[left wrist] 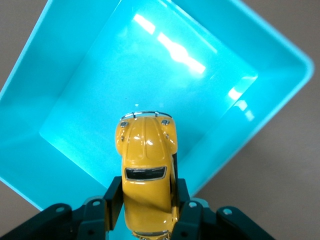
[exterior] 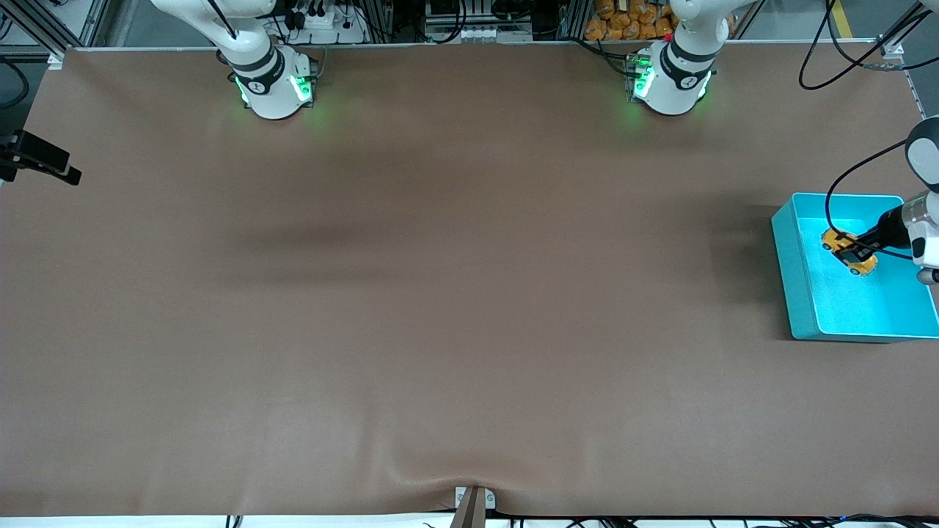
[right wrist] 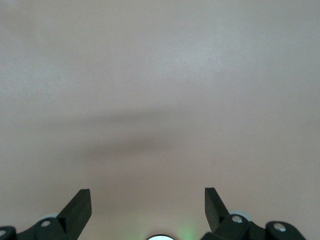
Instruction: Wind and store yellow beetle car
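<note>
Two left tool [left wrist: 147, 210] fingers clamp the yellow beetle car [left wrist: 146, 170].

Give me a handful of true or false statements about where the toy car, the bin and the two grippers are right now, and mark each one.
1. The left gripper is shut on the yellow car. True.
2. The car is held over the turquoise bin. True; the left wrist view shows the bin's floor under it.
3. The bin sits toward the right arm's end of the table. False; it sits toward the left arm's end.
4. The right gripper holds a second toy. False; its fingers are open with nothing between them, over bare brown table.
5. Other toys already lie in the bin. False; no other toy shows inside it.
</note>
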Robot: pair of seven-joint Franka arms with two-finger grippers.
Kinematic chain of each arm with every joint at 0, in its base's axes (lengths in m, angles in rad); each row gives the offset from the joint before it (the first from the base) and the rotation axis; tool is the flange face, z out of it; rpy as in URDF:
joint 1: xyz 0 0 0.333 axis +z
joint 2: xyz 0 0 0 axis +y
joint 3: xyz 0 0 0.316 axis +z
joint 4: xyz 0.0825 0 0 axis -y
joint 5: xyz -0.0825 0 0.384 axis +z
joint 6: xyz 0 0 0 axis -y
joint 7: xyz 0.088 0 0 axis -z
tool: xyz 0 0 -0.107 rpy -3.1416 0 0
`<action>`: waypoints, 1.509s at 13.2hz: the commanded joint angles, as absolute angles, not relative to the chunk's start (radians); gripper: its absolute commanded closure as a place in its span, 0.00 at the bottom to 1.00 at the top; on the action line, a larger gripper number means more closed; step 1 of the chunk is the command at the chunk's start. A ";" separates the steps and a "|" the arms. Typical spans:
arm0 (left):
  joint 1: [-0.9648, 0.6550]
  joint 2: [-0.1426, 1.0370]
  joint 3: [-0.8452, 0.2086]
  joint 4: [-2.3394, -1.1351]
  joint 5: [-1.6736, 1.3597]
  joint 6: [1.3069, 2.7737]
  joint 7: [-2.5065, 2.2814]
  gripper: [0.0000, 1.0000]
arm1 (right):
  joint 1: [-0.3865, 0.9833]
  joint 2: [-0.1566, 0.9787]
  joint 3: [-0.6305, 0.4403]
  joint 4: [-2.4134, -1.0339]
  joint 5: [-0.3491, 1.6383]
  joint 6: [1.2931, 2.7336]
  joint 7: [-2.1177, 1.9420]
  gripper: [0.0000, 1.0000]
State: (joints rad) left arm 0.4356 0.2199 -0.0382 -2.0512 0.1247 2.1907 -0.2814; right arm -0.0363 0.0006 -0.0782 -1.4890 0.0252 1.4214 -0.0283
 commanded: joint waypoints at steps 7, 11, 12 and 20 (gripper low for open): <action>0.548 0.350 -0.055 -2.048 0.221 2.333 -0.172 0.90 | -0.041 0.003 -0.077 -1.476 0.026 1.411 -0.012 0.00; 0.557 0.402 -0.055 -2.026 0.222 2.358 -0.144 0.87 | -0.041 0.003 -0.077 -1.476 0.028 1.413 -0.012 0.00; 0.563 0.416 -0.055 -2.014 0.222 2.358 -0.129 0.86 | -0.041 0.003 -0.077 -1.476 0.028 1.413 -0.012 0.00; 0.584 0.463 -0.057 -1.974 0.219 2.410 -0.121 0.07 | -0.044 0.005 -0.077 -1.476 0.028 1.414 -0.012 0.00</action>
